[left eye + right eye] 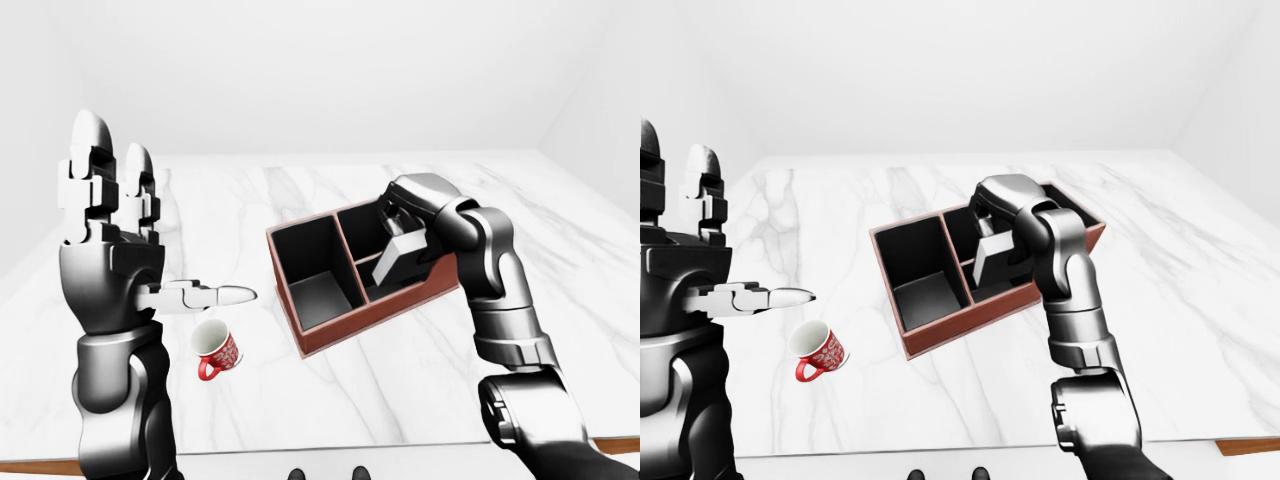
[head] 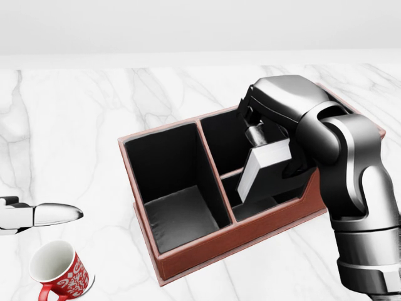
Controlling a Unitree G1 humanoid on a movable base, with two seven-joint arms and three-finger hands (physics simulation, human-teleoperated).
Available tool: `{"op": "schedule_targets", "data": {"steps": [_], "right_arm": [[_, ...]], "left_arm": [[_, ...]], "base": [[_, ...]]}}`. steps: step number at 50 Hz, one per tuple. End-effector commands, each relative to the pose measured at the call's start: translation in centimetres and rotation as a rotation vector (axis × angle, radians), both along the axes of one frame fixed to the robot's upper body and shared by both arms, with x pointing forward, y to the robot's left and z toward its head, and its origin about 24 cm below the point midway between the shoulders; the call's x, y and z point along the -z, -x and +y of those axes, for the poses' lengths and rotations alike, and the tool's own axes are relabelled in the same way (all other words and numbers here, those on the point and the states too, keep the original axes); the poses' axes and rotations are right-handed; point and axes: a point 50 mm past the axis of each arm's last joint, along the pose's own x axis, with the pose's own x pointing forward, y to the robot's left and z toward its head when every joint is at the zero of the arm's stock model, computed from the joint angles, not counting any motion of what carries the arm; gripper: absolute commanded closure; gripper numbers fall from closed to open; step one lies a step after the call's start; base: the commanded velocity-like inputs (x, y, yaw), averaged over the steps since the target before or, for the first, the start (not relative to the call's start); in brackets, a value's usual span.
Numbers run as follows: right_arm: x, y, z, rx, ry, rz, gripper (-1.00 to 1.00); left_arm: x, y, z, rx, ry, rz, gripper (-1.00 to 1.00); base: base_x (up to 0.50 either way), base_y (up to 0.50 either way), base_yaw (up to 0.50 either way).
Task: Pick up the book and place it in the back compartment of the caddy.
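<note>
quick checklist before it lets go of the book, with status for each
1. Book held by right hand: ok.
2. Book over the caddy: ok.
3. Book over the right compartment nearer the view's top: not ok, it straddles the divider, low end over the nearer one.
4. Book upright: not ok, tilted.
5. Left hand clear, open: ok.
6. Mug clear of the caddy: ok.

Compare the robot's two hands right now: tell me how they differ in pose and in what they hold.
The right hand is closed on the book, tilting it over the caddy; the left hand holds nothing. The right hand reaches down over the caddy's right side in the head view; the left hand is raised upright, fingers open, apart from the caddy and above the red mug. Both are dark, three-fingered.
</note>
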Motion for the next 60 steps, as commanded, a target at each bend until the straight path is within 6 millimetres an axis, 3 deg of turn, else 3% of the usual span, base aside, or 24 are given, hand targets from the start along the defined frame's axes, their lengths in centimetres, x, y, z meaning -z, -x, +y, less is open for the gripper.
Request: {"op": "schedule_targets", "data": {"steps": [1,28,60], "right_arm": [[0.4,-1.9,0.8,0.000,0.006,0.079,1.00],[-0.4,-5.4,0.7,0.072,-0.024,0.070,1.00],[1.9,-6.9,1.0,0.144,0.024,0.033,1.00]], "left_arm": [[-0.2,0.0,0.1,0.000,0.002,-0.008,-1.00],[-0.2,0.1,0.1,-0.002,0.004,-0.011,-1.00],[-0.5,0.0,0.3,-0.006,0.008,-0.022,-1.00]], "base": [[0.00,0.00,0.00],[0.00,0.00,0.00],[0.00,0.00,0.00]]}}
